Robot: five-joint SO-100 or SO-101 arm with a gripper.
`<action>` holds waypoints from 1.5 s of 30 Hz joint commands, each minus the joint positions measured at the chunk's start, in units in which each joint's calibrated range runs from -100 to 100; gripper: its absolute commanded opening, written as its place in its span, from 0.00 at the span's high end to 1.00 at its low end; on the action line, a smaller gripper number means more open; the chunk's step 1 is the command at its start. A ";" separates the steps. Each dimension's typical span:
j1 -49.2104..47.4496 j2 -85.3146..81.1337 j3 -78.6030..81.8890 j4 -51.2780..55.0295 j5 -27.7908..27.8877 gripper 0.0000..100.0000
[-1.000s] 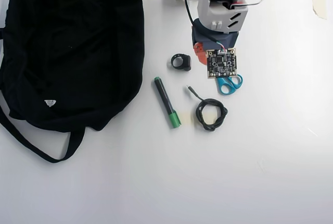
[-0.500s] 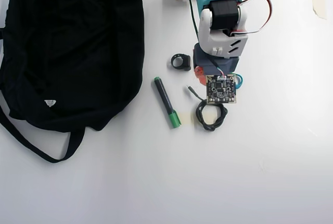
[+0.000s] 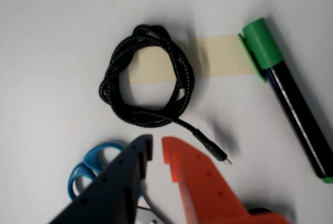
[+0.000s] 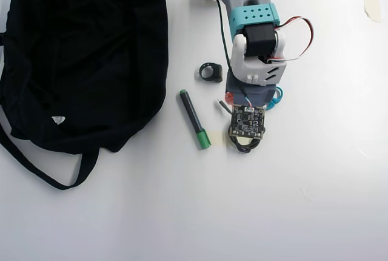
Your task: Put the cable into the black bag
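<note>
Green-capped marker (image 4: 194,119); black ring (image 4: 211,71); blue scissors (image 3: 92,166).

Braided matt cable (image 3: 148,81), soft matt cloth black bag (image 4: 79,54), smooth plastic marker (image 3: 289,99), paper tape (image 3: 218,57)

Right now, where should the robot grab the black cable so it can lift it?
Probably the near side of the cable loop, where several strands lie bundled. It lies flat on the table, so coming straight down from above suits. The gripper hovers just short of it, jaws barely apart, and would need to open wider.

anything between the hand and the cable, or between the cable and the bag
Nothing visible lies between the hand and the cable. Along the table toward the black bag, the marker lies between them in the overhead view.
</note>
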 commanded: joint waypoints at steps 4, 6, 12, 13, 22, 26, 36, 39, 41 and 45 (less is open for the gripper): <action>-0.34 3.10 -7.61 2.02 -1.29 0.98; -0.34 4.59 -9.59 2.89 -1.29 0.98; -0.34 8.74 -13.01 3.83 -1.24 0.98; -0.34 9.24 -13.01 3.92 -1.24 0.98; -0.34 13.39 -16.15 3.49 -2.03 0.97; 0.18 15.96 -17.14 3.32 -2.03 0.97; 0.26 17.62 -17.77 3.06 -1.50 0.87; -0.19 17.95 -17.77 3.06 -1.03 0.84; -0.27 18.54 -17.77 2.89 -0.46 0.83; -0.79 18.78 -17.77 0.82 1.22 0.83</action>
